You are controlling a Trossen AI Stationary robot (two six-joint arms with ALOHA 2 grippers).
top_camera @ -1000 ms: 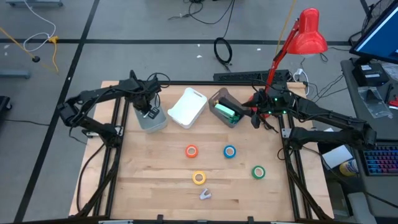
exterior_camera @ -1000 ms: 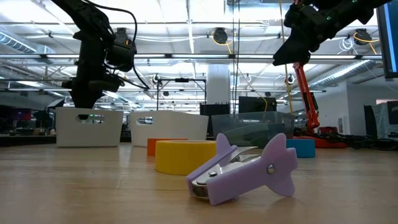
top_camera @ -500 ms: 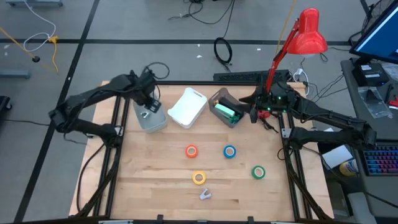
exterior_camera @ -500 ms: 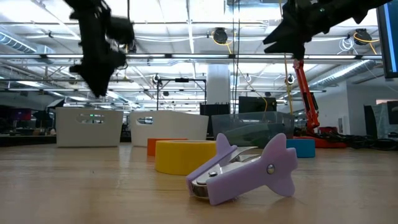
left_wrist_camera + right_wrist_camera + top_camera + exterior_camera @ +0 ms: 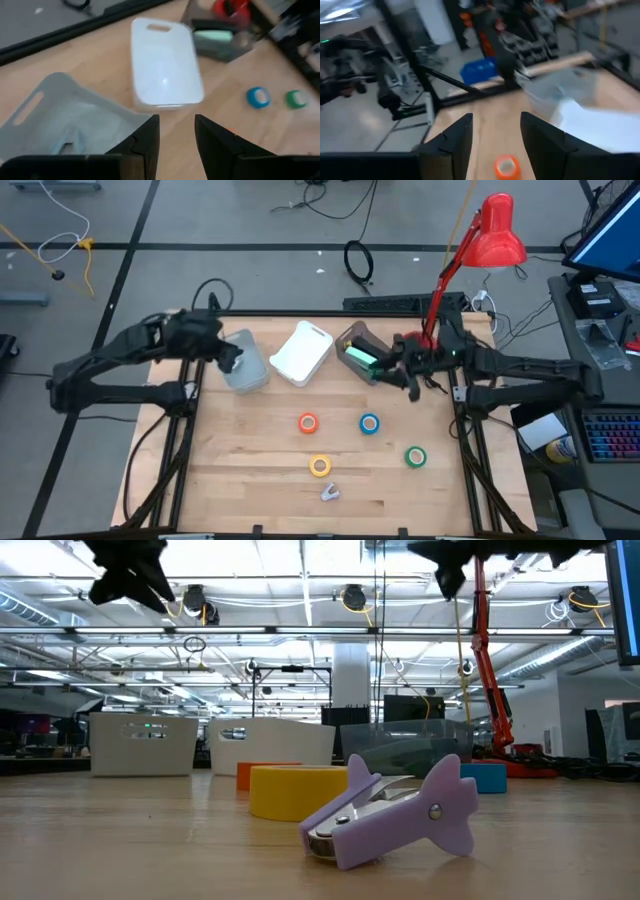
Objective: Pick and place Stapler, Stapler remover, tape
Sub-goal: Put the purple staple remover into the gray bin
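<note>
The remover (image 5: 395, 810), a small lilac claw with metal jaws, lay on its side near the bench's (image 5: 250, 470) front edge, its long axis roughly along that edge. Just behind it sat the yellow tape (image 5: 319, 466); the orange (image 5: 308, 422), blue (image 5: 369, 423) and green (image 5: 415, 456) rolls lay flat, well apart. A green stapler (image 5: 364, 360) lay in the dark bin (image 5: 352, 338). Left pincer (image 5: 175, 137) hung spread and empty beside the grey bin (image 5: 245, 365); right pincer (image 5: 495, 137) hung spread and empty by the dark bin.
</note>
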